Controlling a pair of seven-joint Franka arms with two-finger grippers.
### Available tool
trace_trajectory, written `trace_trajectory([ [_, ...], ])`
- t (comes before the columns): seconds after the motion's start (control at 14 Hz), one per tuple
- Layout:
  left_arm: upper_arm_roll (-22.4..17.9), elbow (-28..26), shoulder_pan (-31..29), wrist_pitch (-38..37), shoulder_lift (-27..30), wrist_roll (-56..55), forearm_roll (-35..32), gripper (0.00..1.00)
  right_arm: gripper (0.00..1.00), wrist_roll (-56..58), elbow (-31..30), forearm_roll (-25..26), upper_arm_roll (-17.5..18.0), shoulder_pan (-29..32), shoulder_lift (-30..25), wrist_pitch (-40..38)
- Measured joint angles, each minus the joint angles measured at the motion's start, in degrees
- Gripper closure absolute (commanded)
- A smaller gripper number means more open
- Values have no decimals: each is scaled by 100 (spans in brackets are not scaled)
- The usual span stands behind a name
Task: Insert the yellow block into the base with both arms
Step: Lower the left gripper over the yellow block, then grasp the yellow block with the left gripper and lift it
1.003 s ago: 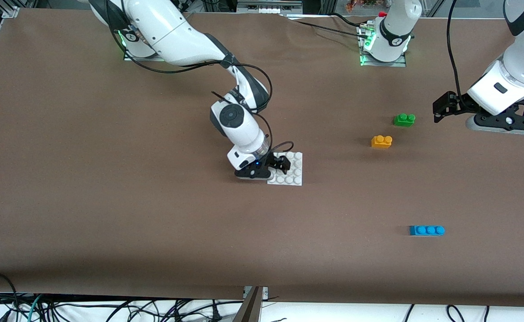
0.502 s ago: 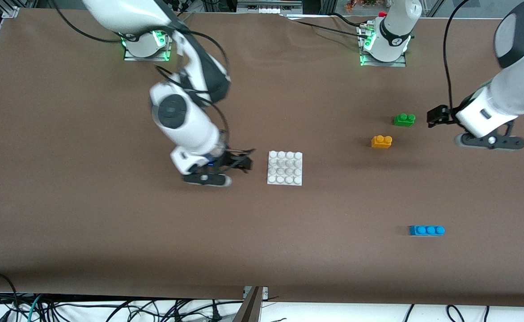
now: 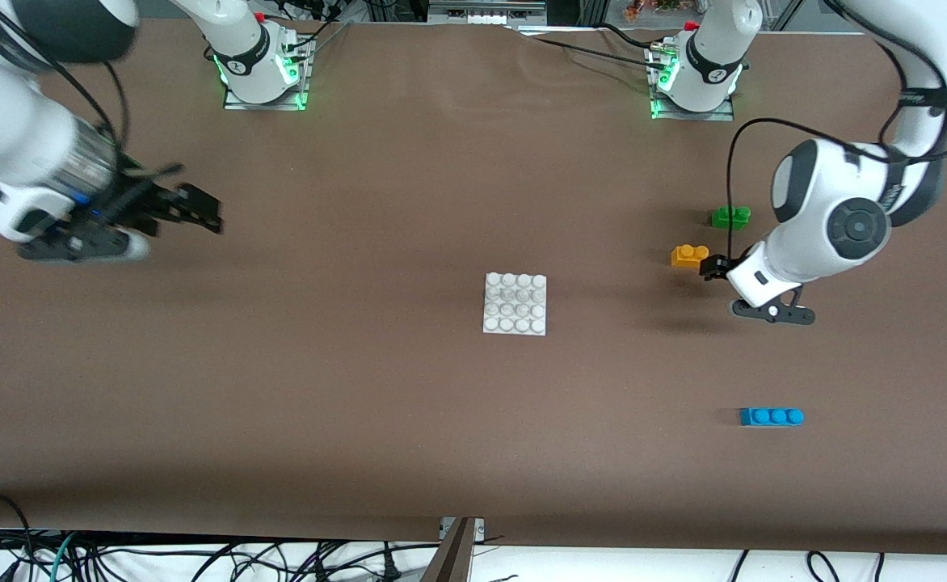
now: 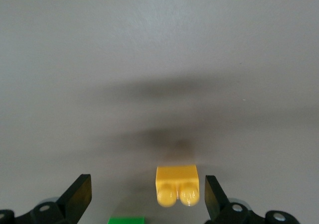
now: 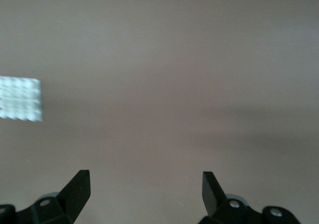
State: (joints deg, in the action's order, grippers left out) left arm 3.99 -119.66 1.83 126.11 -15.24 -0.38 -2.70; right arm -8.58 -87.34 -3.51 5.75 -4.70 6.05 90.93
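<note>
Here, going across the front view from the right arm's end of the desk (image 3: 360, 420), the right gripper (image 3: 199, 212) hangs empty with its fingers spread wide over bare desk, well apart from everything else, and that arm is moving. If it does not come in to steady anything, the base (image 3: 515, 303) sits loose near the middle of the desk with all its studs bare, so a push from above could make it slide or tip at one edge.

Toward the left arm's end lies the yellow block (image 3: 689, 255), flat on the desk with its studs up, not yet lifted. The green brick (image 3: 730, 216) sits near it, farther from the front camera, and the blue brick (image 3: 771, 416) lies well apart, nearer to that camera.

The left gripper (image 3: 716, 267) is still some way above the yellow block, its fingers wide and holding nothing. In the left wrist view the block (image 4: 177, 185) sits between the fingers but much closer to one of them (image 4: 214, 196) than to the other. I judge that the main risk: on closing, the near finger may shove the block aside or twist it, giving a skewed grip that would not line up with the base studs. The green brick's edge (image 4: 126, 220) also shows close by, so a drift that way could catch it.
</note>
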Motion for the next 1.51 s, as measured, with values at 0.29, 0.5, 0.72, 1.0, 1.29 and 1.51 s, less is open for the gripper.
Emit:
trace_trajectory([
  [0.29, 171, -1124, 8, 1026, 83, -644, 0, 0, 1, 111, -377, 122, 10, 108, -581, -159],
  [0.5, 424, -1321, 52, 1155, 193, -980, 0, 0, 1, 111, -420, 220, 11, 109, -605, -156],
  [0.72, 420, -1453, 39, 1196, 232, -986, -1, 0, 1, 111, -420, 261, -11, 110, -605, -156],
  [1.0, 411, -1573, -5, 1222, 232, -980, -177, 0, 1, 126, -420, 266, -57, 111, -605, -156],
  [1.29, 410, -1656, -6, 1223, 229, -980, -179, 0, 1, 294, -420, 271, -166, 127, -604, -156],
  [1.51, 404, -1699, -7, 1374, 180, -980, -180, 1, 1, 296, -420, 271, -168, 130, -604, -156],
])
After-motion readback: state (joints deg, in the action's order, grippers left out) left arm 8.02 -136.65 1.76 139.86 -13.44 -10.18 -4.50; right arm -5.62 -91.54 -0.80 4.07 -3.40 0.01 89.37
